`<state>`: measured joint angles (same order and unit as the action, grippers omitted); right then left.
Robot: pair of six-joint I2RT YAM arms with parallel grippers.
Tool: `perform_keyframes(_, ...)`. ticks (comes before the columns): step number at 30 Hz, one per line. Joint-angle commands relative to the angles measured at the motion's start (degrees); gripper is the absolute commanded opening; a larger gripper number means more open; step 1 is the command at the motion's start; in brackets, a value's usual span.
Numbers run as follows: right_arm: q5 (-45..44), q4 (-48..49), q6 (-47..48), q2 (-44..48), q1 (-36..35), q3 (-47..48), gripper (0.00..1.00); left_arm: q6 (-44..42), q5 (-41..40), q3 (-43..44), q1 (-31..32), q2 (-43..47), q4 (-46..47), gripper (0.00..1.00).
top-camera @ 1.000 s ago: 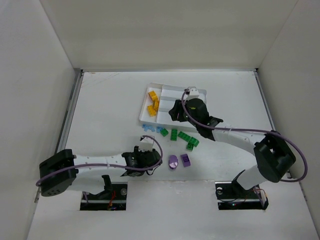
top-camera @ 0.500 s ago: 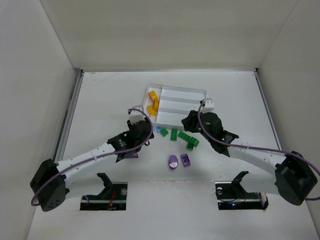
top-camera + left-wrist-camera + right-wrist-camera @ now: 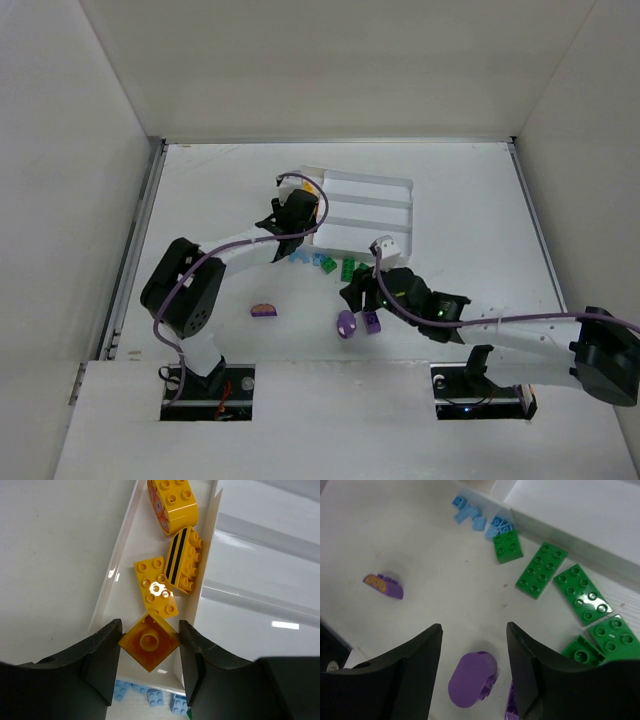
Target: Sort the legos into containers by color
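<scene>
My left gripper [image 3: 149, 642] is shut on a yellow-orange lego [image 3: 149, 641], held just above the near end of the white tray's short end section [image 3: 126, 555]. Three yellow legos [image 3: 183, 560] lie in that section. In the top view this gripper [image 3: 295, 215] is at the tray's left end [image 3: 370, 205]. My right gripper [image 3: 474, 630] is open and empty above a rounded purple lego [image 3: 472, 678] on the table. It shows in the top view [image 3: 355, 300] with that lego [image 3: 346, 323] just below it.
Green legos [image 3: 540, 570] and pale blue legos [image 3: 480, 520] lie along the tray's near wall [image 3: 560, 535]. A second purple lego [image 3: 371, 320] sits beside the rounded one. A small purple lego with orange marks [image 3: 264, 309] lies alone to the left. The tray's long strips show nothing in them.
My left gripper moved from the table's front up to the tray's left end, leaving a purple lego on the table. My right gripper pulled back from the tray to above the purple legos.
</scene>
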<state>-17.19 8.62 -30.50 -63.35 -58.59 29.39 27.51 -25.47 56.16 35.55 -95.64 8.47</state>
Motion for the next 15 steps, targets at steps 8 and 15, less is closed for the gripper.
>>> perform_keyframes(8,-3.6,-4.5,-0.8,-6.9,-7.0,3.6,0.76,-3.6,-0.3,5.5,-0.4,-2.4,2.1,0.58)
perform_keyframes(15,-1.8,-8.1,-4.4,-10.5,-9.6,4.5,0.76,-1.9,-0.3,-4.2,0.2,10.3,2.8,0.58)
